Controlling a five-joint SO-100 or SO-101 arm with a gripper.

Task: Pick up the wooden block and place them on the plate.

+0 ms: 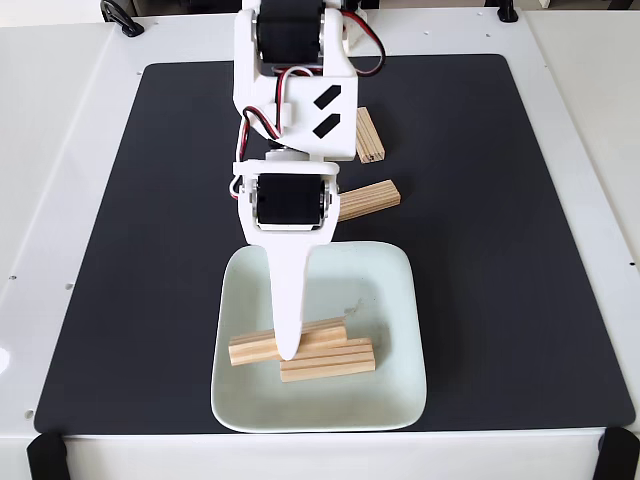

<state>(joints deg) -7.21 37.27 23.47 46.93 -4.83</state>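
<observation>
Pale mint-white square plate (400, 300) is seen nearest, carrying two light-tan striped wooden blocks (330, 362); the white tool (286, 352) overlaps one, its grip untellable. Two more blocks (371, 198) lie on the black mat (480, 200) beyond. Light, stiff bars are judged best pinched across their narrow sides.

1. A lab or hobby test bench is showing itself here: a plain white worktop (60, 150) is carrying a black mat (500, 250) laid squarely across it.
2. A white printed robot arm (295, 110) with exposed red and black wiring (262, 125) is standing over the mat.
3. Black clamps (45, 455) are gripping the worktop's corners.
</observation>
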